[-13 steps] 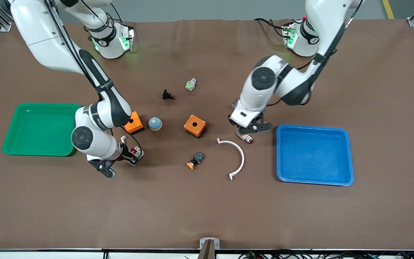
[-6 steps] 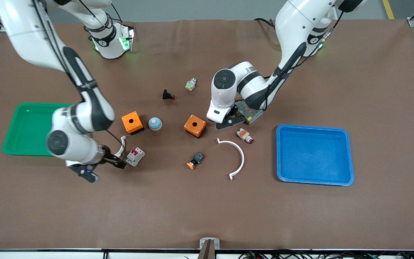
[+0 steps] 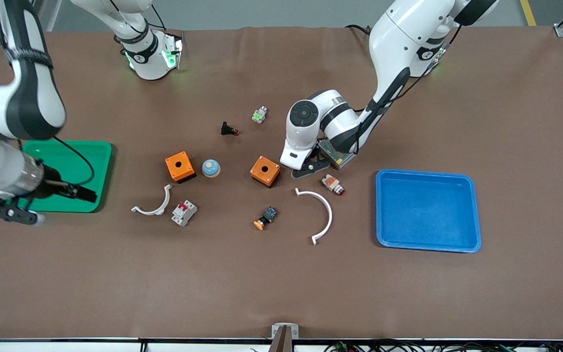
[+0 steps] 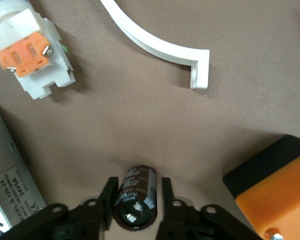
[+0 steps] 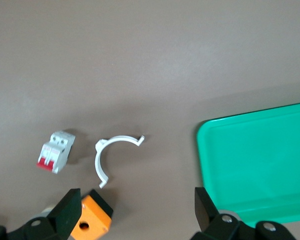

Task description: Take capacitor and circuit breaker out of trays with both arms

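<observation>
The capacitor (image 4: 135,200), a small black cylinder with a silvery end, lies on the table between my left gripper's (image 4: 136,202) fingers. One finger (image 4: 108,202) touches it and a thin gap shows at the other. In the front view my left gripper (image 3: 311,168) is low beside an orange box (image 3: 265,171), and its hand hides the capacitor. The breaker (image 3: 184,212), white-grey with a red lever, lies free on the table and also shows in the right wrist view (image 5: 55,151). My right gripper (image 3: 88,195) is open and empty, up over the green tray's (image 3: 66,151) corner, well away from the breaker.
A blue tray (image 3: 428,210) lies toward the left arm's end. White arcs (image 3: 152,208) (image 3: 320,215), a second orange box (image 3: 180,166), a blue dome (image 3: 210,167), a white-orange button (image 3: 333,183), a black-blue switch (image 3: 266,217) and a metal supply (image 3: 335,154) lie mid-table.
My right gripper has left the breaker on the table and swung up toward the green tray. My left gripper moved from the white-orange button to the orange box, then stayed there.
</observation>
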Available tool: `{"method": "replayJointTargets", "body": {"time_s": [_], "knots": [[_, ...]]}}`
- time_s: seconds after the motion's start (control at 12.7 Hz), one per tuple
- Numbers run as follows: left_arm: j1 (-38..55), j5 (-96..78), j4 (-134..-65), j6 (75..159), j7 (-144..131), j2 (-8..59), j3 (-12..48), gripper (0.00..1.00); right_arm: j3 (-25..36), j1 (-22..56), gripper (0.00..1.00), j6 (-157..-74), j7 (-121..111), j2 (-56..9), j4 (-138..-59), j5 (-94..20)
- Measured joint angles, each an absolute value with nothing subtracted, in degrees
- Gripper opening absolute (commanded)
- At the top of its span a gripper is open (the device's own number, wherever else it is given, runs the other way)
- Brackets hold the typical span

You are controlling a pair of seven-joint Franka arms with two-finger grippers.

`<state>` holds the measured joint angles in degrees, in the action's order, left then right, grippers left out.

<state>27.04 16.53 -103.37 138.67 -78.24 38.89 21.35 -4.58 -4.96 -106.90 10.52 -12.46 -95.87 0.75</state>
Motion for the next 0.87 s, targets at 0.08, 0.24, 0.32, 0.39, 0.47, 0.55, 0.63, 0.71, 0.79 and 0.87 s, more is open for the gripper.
{"method": "replayJointTargets", "body": {"time_s": [0.08, 0.24, 0.32, 0.39, 0.47, 0.55, 0.63, 0.71, 0.79, 0.87], "knots": [[26.85, 16.53, -103.27, 139.11, -78.42, 38.92, 21.25, 1.00, -2.19, -2.60, 1.00, -105.27, 8.82, -10.16, -95.93, 0.74], [25.71, 16.54, -102.03, 139.61, -78.45, 38.26, 21.08, 1.00, 2.37, 2.12, 1.00, -102.63, 6.93, -5.94, -96.06, 0.74], [24.33, 16.65, -101.24, 139.63, -78.37, 37.05, 20.98, 1.00, 3.86, 3.65, 1.00, -102.14, 6.40, -4.10, -96.12, 0.74], [22.17, 16.80, -100.58, 139.28, -77.22, 35.04, 20.98, 1.00, 4.66, 4.45, 1.00, -101.93, 6.15, -2.40, -96.21, 0.74], [19.27, 16.84, -100.13, 137.83, -74.11, 32.07, 20.97, 1.00, 4.98, 4.69, 1.00, -101.72, 6.14, -0.84, -96.26, 0.74], [16.26, 16.84, -99.63, 135.57, -69.86, 29.05, 20.95, 1.00, 5.11, 4.70, 1.00, -101.54, 6.13, 0.06, -95.98, 0.74], [13.12, 16.83, -98.77, 132.90, -65.11, 26.48, 20.96, 1.00, 5.22, 4.70, 1.00, -100.51, 6.12, 0.37, -94.81, 0.74], [10.08, 16.83, -97.34, 129.86, -60.17, 24.54, 20.96, 1.00, 5.28, 4.70, 1.00, -98.99, 6.12, 0.42, -93.35, 0.74], [7.44, 16.83, -95.26, 126.18, -55.28, 23.26, 20.96, 1.00, 5.36, 4.70, 1.00, -98.15, 6.14, 0.42, -92.16, 0.74], [5.31, 16.83, -92.45, 121.71, -50.23, 22.52, 20.97, 1.00, 5.49, 4.63, 1.00, -97.84, 6.35, 0.42, -91.44, 0.74]]}}
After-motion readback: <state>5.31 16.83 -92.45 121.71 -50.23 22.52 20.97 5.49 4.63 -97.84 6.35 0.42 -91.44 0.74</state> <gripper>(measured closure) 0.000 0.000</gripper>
